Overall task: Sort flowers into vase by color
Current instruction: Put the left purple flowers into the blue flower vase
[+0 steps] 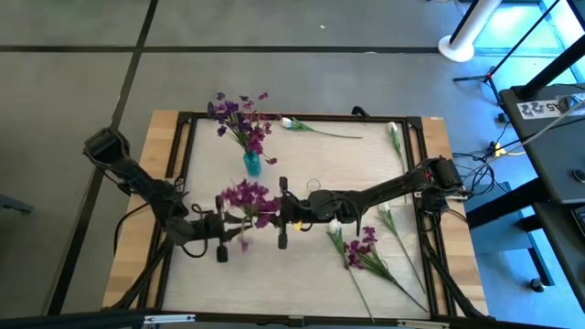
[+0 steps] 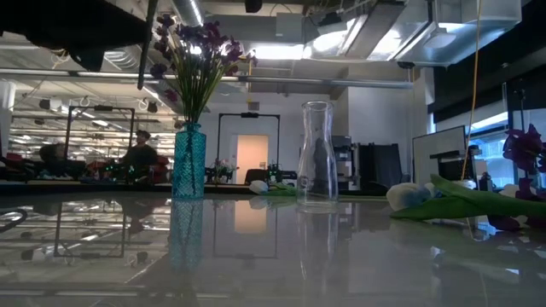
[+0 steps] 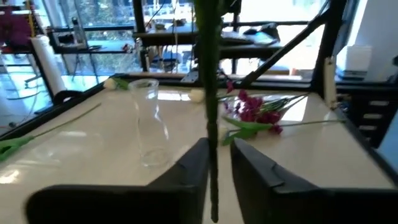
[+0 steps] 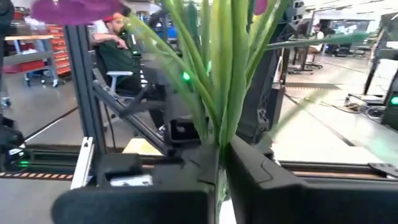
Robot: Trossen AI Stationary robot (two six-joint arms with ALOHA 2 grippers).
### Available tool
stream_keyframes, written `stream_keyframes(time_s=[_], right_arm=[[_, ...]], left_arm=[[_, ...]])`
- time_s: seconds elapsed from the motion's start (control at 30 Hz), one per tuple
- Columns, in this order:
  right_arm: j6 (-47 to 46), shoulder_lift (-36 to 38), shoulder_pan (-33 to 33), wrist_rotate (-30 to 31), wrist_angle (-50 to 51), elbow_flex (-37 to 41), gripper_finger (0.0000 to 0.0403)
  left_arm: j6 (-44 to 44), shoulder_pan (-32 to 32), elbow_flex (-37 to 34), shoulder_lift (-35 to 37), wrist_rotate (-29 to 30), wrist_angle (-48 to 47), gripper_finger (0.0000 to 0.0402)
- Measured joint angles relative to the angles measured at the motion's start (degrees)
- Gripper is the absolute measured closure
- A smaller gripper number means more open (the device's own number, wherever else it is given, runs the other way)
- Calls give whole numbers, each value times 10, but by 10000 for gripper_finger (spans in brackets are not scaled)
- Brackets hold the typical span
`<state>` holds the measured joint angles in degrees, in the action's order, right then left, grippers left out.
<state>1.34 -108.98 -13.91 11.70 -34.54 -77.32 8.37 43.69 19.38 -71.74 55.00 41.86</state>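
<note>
So both hands mid-frame: left hand (image 1: 222, 222) opening around a stem & right hand (image 1: 282, 215) clamps purple flowers (image 1: 245, 196); table (image 1: 302, 265) bare at lower-center.

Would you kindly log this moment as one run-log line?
left gripper: opening around stem | right gripper: shut on purple flowers | blue vase: purple bunch | clear vase: empty

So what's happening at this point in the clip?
Both arms meet mid-table over a purple flower bunch. The left gripper is slightly open around a single green stem, and the right gripper is closed on a cluster of green stems. The blue vase already holds purple flowers, while the clear glass vase is empty. White tulips and another purple bunch lie on the table, unsorted.
</note>
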Motion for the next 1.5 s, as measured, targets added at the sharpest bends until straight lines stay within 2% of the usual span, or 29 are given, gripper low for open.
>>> stream_keyframes(time_s=[0.13, 0.27, 0.37, 0.43, 0.6, 0.7, 0.8, 1.0, 1.3, 1.5], right_arm=[[28, 13, 0, 15, -20, 0, 396], [95, 20, 3, 79, -70, 0, 393], [140, 17, 17, 102, -106, 0, 398], [139, 9, 36, 103, -133, 0, 396], [139, -26, 90, 101, -189, 0, 399], [139, -42, 117, 98, -198, 0, 398], [135, -60, 138, 93, -214, 0, 400], [122, -82, 160, 75, -253, 0, 400], [123, -83, 158, 69, -211, 0, 401], [124, -83, 158, 72, -198, 0, 400]], left_arm=[[-24, 30, 0, 38, 19, -24, 286], [-20, 73, 1, 94, 116, -127, 253], [39, 82, 1, 139, 182, -227, 248], [102, 71, 1, 164, 183, -302, 250], [276, -5, 0, 192, 137, -497, 267], [304, -73, -18, 192, 83, -524, 272], [283, -138, -39, 192, 25, -498, 266], [173, -231, -59, 192, -63, -413, 232], [104, -315, -59, 192, -89, -406, 204], [27, -388, -59, 194, -154, -383, 203]])
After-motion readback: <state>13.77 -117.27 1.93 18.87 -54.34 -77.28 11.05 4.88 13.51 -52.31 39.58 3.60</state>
